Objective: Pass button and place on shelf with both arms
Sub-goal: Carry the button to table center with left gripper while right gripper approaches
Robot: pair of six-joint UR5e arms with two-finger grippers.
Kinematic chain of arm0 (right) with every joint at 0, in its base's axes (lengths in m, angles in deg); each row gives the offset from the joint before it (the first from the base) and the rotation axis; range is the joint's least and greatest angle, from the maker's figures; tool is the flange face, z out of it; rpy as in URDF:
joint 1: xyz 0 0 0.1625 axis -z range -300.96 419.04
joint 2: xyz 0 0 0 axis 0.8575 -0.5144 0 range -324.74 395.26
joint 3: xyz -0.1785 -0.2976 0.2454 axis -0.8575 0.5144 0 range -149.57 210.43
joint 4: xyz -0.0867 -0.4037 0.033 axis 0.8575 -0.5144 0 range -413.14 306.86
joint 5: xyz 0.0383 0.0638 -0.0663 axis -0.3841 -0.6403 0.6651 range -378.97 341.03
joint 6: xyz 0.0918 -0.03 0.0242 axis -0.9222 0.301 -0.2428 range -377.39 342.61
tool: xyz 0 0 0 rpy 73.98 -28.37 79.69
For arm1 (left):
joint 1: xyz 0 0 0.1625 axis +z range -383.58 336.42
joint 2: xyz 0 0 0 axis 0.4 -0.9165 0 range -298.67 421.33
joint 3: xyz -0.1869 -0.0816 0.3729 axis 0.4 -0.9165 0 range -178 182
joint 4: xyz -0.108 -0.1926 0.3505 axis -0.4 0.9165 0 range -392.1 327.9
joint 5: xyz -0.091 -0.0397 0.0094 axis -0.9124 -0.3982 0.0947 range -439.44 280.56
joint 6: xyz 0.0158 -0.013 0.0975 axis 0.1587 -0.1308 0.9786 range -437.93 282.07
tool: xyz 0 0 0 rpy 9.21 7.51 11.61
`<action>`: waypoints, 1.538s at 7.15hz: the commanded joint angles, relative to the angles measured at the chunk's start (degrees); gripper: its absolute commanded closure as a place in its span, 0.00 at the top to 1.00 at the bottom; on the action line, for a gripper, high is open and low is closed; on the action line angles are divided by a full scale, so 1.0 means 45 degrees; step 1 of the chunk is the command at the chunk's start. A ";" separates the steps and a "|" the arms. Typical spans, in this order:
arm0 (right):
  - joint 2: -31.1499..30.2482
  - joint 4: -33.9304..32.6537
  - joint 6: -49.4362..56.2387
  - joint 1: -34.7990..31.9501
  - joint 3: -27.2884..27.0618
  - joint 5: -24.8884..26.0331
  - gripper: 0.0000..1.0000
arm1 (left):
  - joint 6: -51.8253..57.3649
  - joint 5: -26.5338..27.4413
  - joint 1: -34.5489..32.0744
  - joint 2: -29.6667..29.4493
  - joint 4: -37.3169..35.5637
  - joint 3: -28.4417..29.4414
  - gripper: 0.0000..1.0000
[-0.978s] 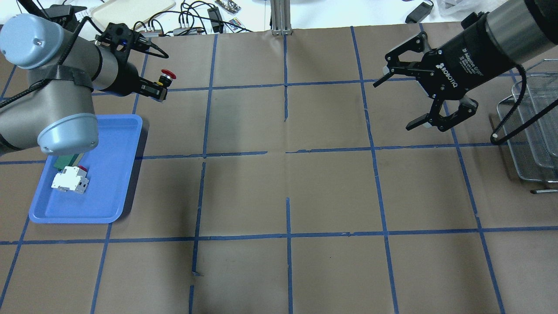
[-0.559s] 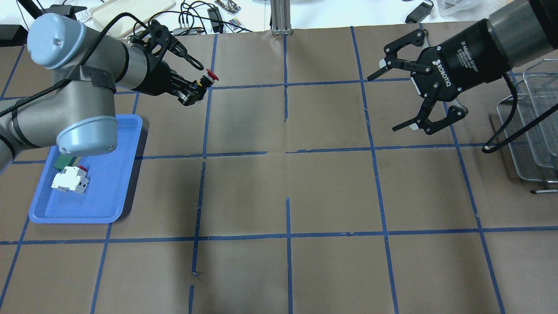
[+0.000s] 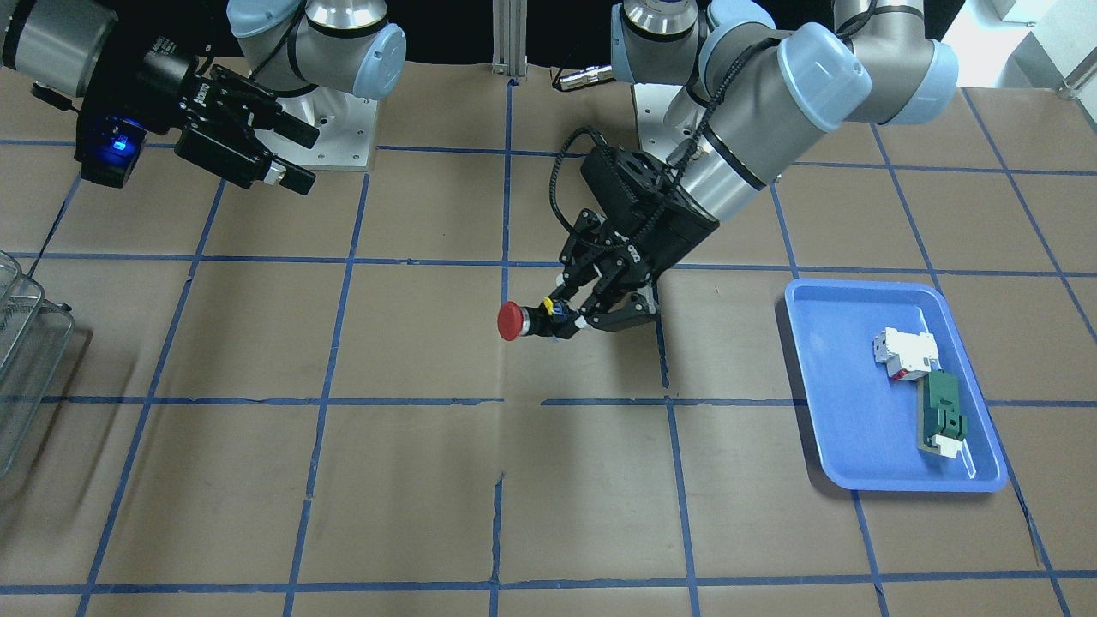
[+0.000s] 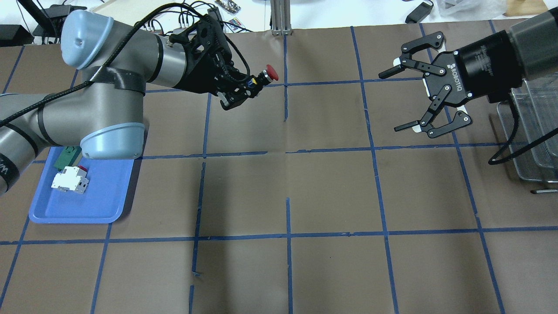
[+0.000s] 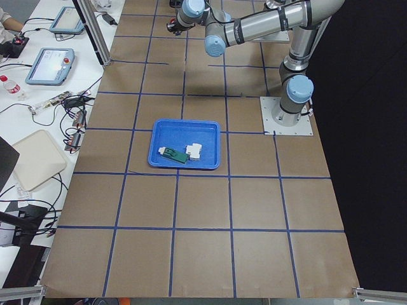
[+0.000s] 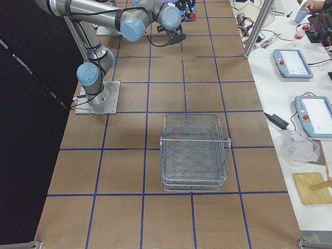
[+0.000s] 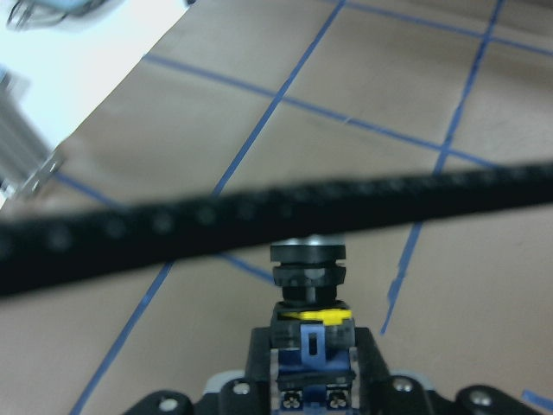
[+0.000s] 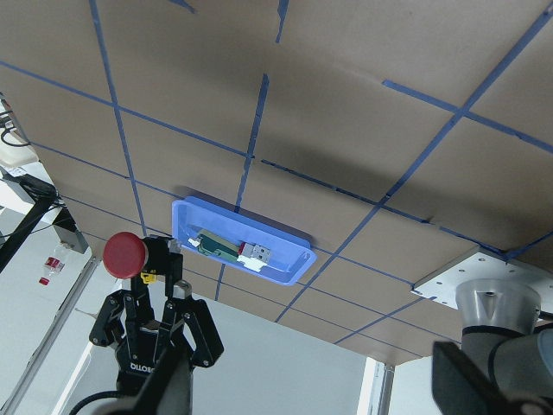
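Pinching the button (image 4: 267,74) by its dark body in the left gripper (image 4: 249,84), aloft near mid-table; facing the right gripper (image 4: 392,102), jaws spread wide, well apart; leaving handover and placing on the shelf (image 6: 194,150) undone

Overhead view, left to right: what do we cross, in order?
tray → left gripper, shut on the button → right gripper, open → shelf
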 commanded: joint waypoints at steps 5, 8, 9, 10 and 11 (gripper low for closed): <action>0.0242 -0.0739 -0.1397 -0.0041 -0.0034 -0.1281 1.00 | 0.0079 -0.1025 -0.2053 -0.0010 -0.0500 0.0762 0.00; 0.0343 -0.2301 -0.3321 -0.0216 0.0025 -0.0588 1.00 | -0.0077 -0.1066 -0.2130 -0.0090 -0.0461 0.1352 0.00; 0.0343 -0.2843 -0.3437 -0.0216 0.0025 -0.0589 1.00 | -0.0097 -0.1047 -0.2266 -0.0070 -0.0461 0.1372 0.00; 0.0401 -0.2907 -0.3555 -0.0216 0.0045 -0.0647 1.00 | -0.0136 -0.1008 -0.2403 -0.0089 -0.0461 0.1372 0.00; 0.0517 -0.2927 -0.3691 -0.0216 0.0084 -0.0667 1.00 | -0.0194 -0.0989 -0.2424 -0.0108 -0.0461 0.1372 0.00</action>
